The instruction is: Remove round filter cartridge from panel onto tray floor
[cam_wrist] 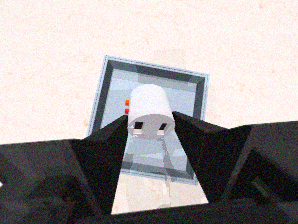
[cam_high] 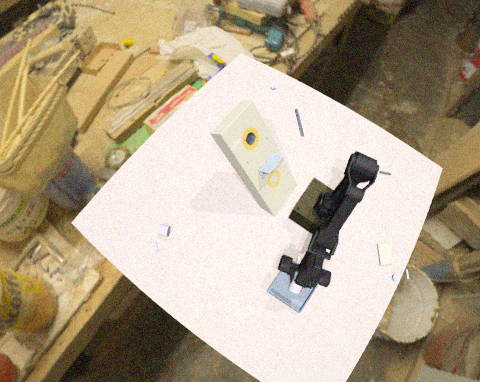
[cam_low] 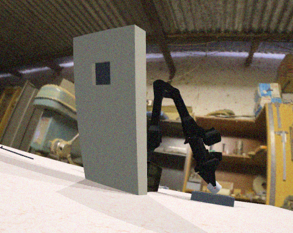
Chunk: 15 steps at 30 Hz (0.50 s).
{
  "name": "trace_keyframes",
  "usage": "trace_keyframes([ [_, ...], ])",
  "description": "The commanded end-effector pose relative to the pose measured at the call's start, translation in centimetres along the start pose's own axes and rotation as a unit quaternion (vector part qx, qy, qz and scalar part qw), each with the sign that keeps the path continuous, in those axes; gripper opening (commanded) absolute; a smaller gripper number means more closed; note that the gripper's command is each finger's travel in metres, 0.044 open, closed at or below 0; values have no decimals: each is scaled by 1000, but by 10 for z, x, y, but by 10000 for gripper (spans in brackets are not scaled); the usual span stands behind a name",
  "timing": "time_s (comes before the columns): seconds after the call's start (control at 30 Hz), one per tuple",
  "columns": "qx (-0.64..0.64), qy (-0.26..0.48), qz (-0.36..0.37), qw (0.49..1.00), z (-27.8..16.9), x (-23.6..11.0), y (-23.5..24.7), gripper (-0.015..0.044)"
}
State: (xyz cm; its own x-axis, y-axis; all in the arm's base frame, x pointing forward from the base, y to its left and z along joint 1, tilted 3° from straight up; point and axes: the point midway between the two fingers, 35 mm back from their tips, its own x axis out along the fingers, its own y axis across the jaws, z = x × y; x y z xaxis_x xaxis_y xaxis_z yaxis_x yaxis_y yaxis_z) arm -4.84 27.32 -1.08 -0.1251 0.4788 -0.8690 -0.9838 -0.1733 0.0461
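The white round cartridge [cam_high: 296, 287] [cam_low: 216, 188] [cam_wrist: 150, 102] is out of the panel. My gripper [cam_low: 213, 183] [cam_wrist: 150, 117] is shut on it, one finger on each side of its slotted end. The two dark slots face the wrist camera, and small red-orange marks show beside the cartridge. It is tilted, low over the blue-grey tray [cam_high: 279, 289] [cam_low: 212, 199] [cam_wrist: 155, 68], with its lower end near rim height; I cannot tell whether it touches the tray. The service panel [cam_high: 260, 150] [cam_low: 110, 122] stands upright, with an empty, yellow-ringed dark opening [cam_high: 250, 139].
A pale blue bracket [cam_high: 271, 164] sticks out of the panel near a second yellow ring [cam_high: 273, 178]. On the table lie a small white cylinder [cam_high: 164, 230], a dark rod [cam_high: 299, 122] and a pale flat block [cam_high: 384, 254], all away from the tray.
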Motion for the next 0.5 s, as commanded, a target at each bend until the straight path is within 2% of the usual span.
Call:
trace_keyframes([
  [0.0,3,0,-1,1000,-8,9,0,0],
  [0.1,3,0,-1,1000,-12,13,0,0],
  [0.47,0,3,1,1000,-10,10,0,289],
])
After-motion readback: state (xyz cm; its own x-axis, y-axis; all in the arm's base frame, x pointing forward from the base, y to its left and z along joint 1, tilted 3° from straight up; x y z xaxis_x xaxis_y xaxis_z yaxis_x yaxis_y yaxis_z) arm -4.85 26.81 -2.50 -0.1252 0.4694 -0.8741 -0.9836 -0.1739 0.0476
